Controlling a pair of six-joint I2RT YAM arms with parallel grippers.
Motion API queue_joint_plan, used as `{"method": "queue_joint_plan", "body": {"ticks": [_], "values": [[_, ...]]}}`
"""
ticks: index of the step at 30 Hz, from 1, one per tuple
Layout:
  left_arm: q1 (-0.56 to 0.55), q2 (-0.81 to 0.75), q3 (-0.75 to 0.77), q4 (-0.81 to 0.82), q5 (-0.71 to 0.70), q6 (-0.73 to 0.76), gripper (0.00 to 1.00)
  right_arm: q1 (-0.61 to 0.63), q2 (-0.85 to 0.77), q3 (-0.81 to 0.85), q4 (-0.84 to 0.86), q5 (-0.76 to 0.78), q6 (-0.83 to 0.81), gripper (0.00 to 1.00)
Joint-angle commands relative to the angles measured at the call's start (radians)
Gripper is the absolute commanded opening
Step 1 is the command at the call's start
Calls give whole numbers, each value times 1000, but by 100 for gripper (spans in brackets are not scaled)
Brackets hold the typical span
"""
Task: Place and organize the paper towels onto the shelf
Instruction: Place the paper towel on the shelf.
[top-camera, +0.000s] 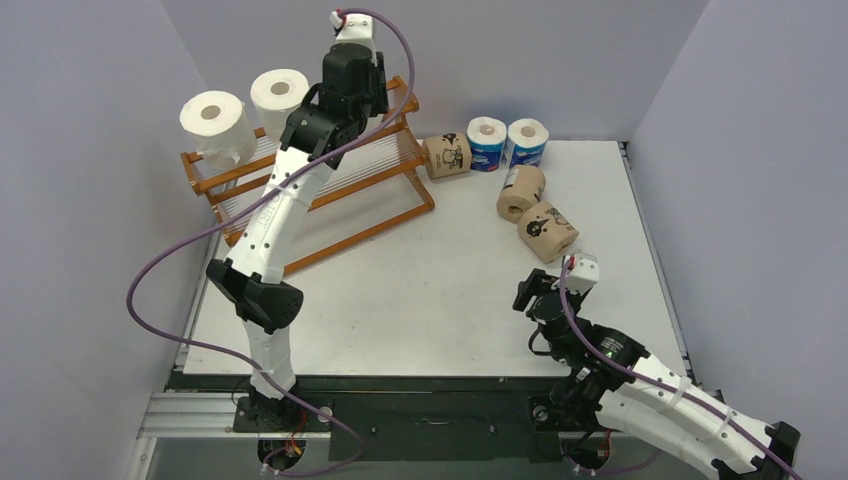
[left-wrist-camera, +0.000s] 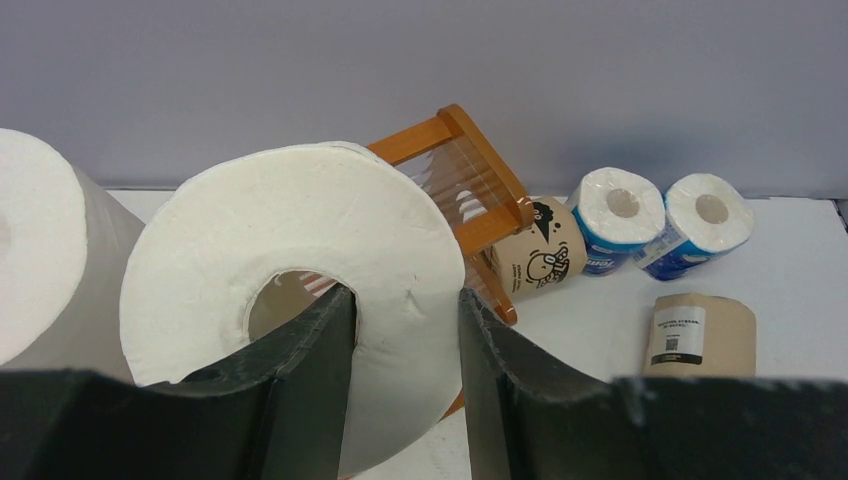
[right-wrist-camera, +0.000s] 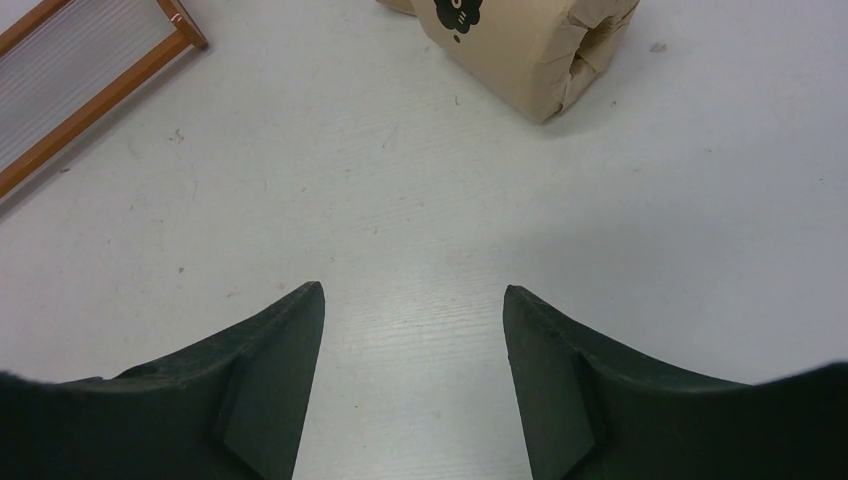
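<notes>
**Figure: setting a white roll on the shelf.** The shelf (top-camera: 385, 155) stood in the far left corner of the surface (top-camera: 420, 290). The left tool (left-wrist-camera: 405, 295) pinched the wall of a white roll (left-wrist-camera: 300, 220), one finger (left-wrist-camera: 310, 370) inside the hollow core and the other against the outer face. The roll sat over the top tier, just beside a second white roll (left-wrist-camera: 35, 250), and a third white roll (top-camera: 212, 118) stood nearer the shelf's left end. Whether the held roll already rested on the slats could not be told.

To finish the step well, the roll would probably need lowering until its end sat flat on the tier, close to its neighbour without nudging it. The fingers should then spread only a little and lift straight up. That way the inner finger would clear the core without tipping the roll off the thin rails.

The left arm (top-camera: 265, 215) reached up and forward from the near edge, elbow bent, wrist high above the shelf and tool pointing almost level. The right arm (top-camera: 640, 375) lay folded low by the near right corner. The right tool (right-wrist-camera: 412, 290) was spread and empty over bare surface, with a brown roll (right-wrist-camera: 520, 50) just ahead. The blue-and-white rolls (top-camera: 487, 143) stood by the far edge
</notes>
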Motion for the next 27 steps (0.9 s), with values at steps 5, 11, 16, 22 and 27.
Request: {"method": "queue_joint_plan", "body": {"ticks": [5, 11, 16, 22, 27], "values": [[33, 27, 115, 84, 10, 5, 17, -3, 39, 14, 50, 22, -38, 61], [50, 47, 134, 90, 11, 6, 18, -5, 57, 19, 60, 27, -50, 61], [60, 50, 146, 84, 1, 1, 17, -6, 67, 21, 65, 27, -55, 61], [67, 58, 151, 78, -7, 2, 17, -7, 65, 19, 68, 24, -59, 61], [79, 81, 179, 53, -4, -6, 17, -8, 58, 17, 69, 22, -59, 61]]}}
